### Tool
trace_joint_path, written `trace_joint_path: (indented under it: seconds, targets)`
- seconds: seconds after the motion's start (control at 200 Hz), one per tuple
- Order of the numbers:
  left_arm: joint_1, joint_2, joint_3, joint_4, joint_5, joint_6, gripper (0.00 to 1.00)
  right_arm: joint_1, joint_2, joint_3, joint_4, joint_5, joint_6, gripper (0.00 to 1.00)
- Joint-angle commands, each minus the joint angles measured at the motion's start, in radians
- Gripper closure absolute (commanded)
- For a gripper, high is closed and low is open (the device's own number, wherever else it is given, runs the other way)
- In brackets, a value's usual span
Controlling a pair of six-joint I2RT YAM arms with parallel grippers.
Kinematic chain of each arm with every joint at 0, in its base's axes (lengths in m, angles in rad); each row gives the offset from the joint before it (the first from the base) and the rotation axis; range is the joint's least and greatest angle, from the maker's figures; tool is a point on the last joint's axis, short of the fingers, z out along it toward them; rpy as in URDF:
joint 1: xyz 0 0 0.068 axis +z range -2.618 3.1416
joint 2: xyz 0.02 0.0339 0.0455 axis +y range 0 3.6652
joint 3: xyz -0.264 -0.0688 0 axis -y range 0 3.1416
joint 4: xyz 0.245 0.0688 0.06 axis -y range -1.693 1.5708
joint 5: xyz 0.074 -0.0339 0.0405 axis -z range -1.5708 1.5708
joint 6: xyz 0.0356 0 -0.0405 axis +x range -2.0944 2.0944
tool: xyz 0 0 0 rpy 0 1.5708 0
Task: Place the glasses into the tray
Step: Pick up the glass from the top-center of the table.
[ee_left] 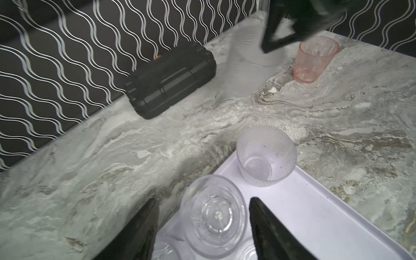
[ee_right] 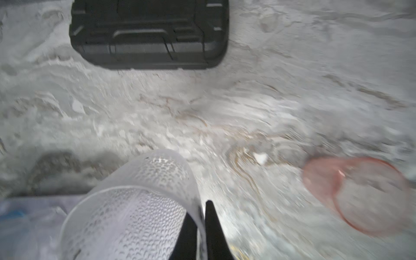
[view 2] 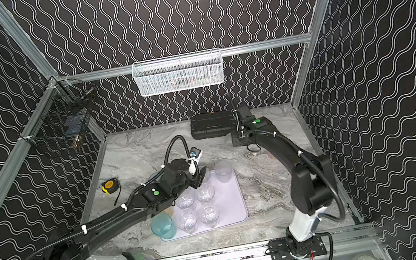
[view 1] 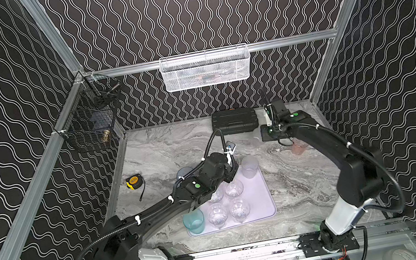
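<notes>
- The right tool (ee_right: 200,216) is seen closed, pinched on the wall of a frosted glass (ee_right: 135,202), with one finger inside the rim and one outside.
- This glass is blurred in the left wrist view. It is found over the counter (view 1: 164,150), between the case (view 1: 234,121) and the pink glass (view 1: 299,147), well apart from the tray (view 1: 258,194). Its base is clear of the counter.
- The left tool (ee_left: 203,200) is held open, with its fingers above a clear glass (ee_left: 213,216). No grip is shown.
- The clear glass is stood upright on the tray near its far edge.
- A second frosted glass (ee_left: 266,155) is stood upright in the tray's far right corner, near the clear glass.
- Four clear glasses (view 1: 217,214) are set upright in a two-by-two block on the tray, nearer the robot.
- A teal glass (view 1: 194,221) is stood upright at the tray's near left corner, just beside that block.
- The pink glass is left upright on the counter, off the tray and near the right tool.
- A blue glass (view 1: 183,172) is mostly hidden by the left arm, and is seen on the counter just past the tray's far left corner.
</notes>
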Motion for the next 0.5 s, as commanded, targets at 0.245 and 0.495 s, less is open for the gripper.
trace_joint_path:
  seconds: [0.245,0.495]
  targets:
    - [-0.002,-0.046,0.01,-0.013,0.003,-0.032,0.33,0.042,-0.213,-0.173,-0.248,0.098,-0.036,0.97]
    - [-0.03,-0.093,-0.049,-0.038,-0.017,-0.126,0.33,0.218,-0.28,-0.335,-0.298,0.111,0.092,0.97]
